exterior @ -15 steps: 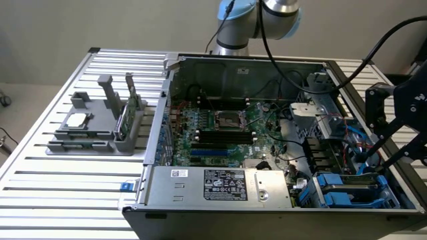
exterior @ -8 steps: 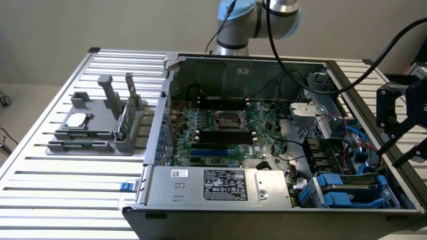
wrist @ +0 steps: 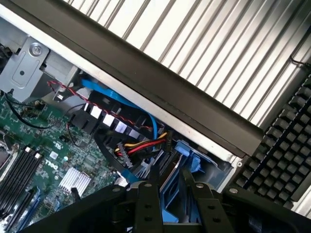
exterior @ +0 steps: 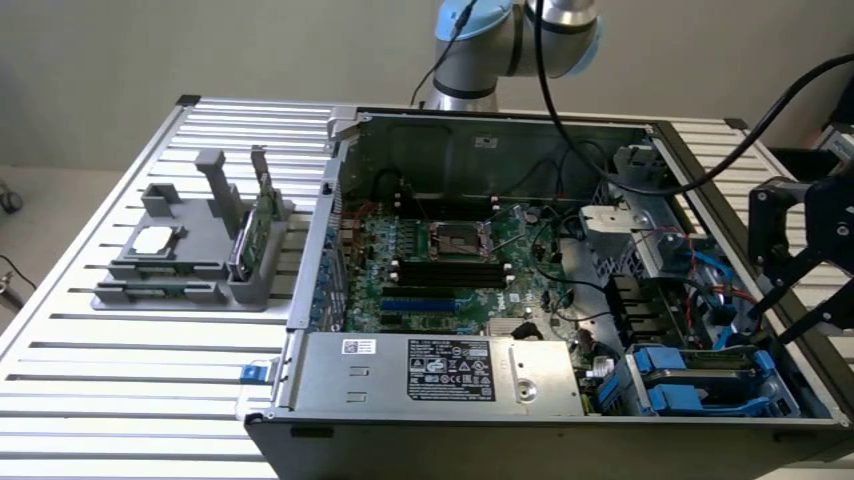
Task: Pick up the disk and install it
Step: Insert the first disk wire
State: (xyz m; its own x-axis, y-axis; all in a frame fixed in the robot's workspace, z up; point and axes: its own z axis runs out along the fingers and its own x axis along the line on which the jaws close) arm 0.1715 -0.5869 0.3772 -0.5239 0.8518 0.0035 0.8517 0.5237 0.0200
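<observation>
The disk (exterior: 694, 372) lies low in the drive bay at the open computer case's (exterior: 481, 125) near corner, on the exterior view's right; its blue carrier frames a grey top. My black gripper (exterior: 774, 318) reaches down over that bay from the right. In the wrist view its two dark fingers (wrist: 148, 204) stand on either side of a blue edge of the disk (wrist: 170, 196), which lies below the gap between them. The gripper (wrist: 169, 187) is part open, clear of that carrier edge. The rest of the disk is hidden behind the fingers.
Red, yellow and blue cables (wrist: 141, 143) run close beside the bay. A silver power supply (exterior: 441, 370) sits along the case's front, with the motherboard (exterior: 441, 260) behind it. A grey holder (exterior: 200, 260) stands on the slatted table at the left. A black keyboard (wrist: 277, 160) lies outside the case wall.
</observation>
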